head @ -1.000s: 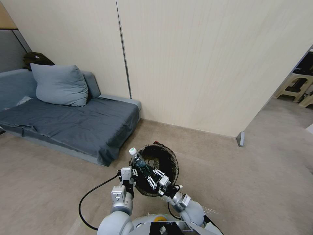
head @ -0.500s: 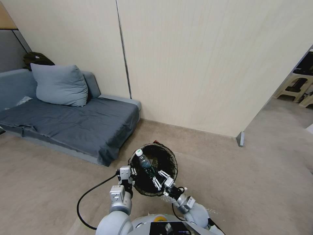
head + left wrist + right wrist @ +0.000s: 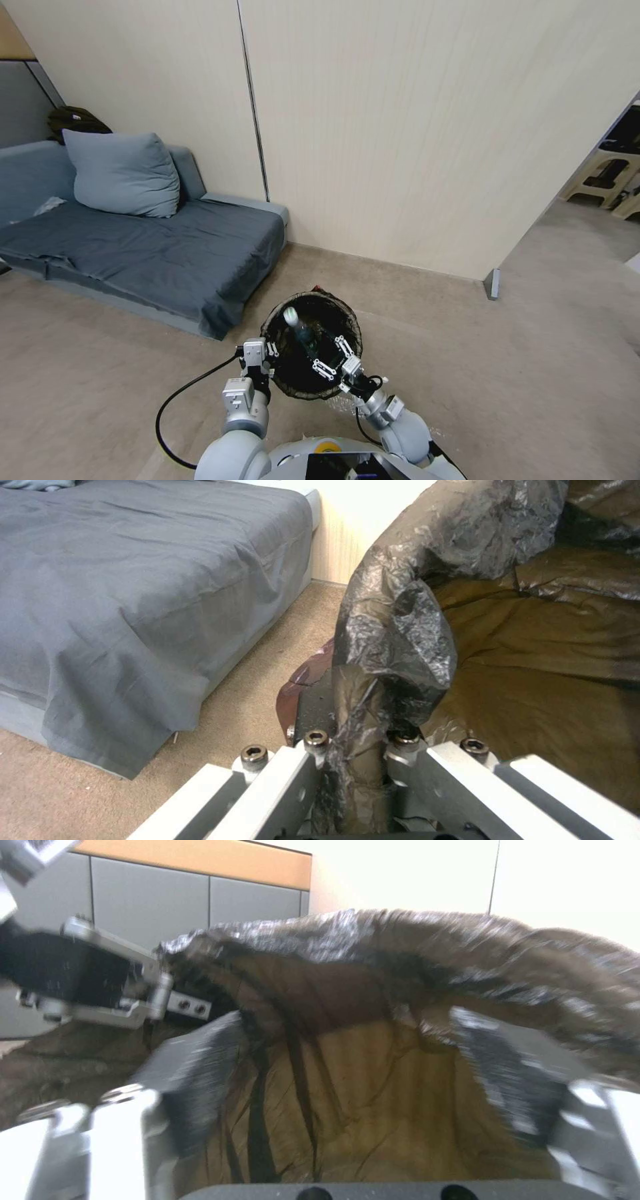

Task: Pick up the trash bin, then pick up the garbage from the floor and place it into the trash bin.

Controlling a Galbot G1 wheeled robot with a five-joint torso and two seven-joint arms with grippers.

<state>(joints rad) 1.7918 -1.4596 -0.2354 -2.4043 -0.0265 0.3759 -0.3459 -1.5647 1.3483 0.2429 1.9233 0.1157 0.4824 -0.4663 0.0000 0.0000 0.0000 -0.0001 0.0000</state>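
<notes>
Bin (image 3: 312, 347), black-lined, hangs tilted above the floor before the robot near the sofa (image 3: 147, 260), a bottle (image 3: 300, 330) lying inside it. Left gripper (image 3: 257, 352) grips its near-left rim; right gripper (image 3: 337, 360) sits over the mouth, jaws spread. Left wrist view: jaws pinch the rim and folded bag (image 3: 393, 645) between them. Right wrist view: spread fingers (image 3: 200, 1075) frame the crinkled liner (image 3: 373, 1090). It looks light; the film seems slippery, so gripping rim plus bag is probably safest.
</notes>
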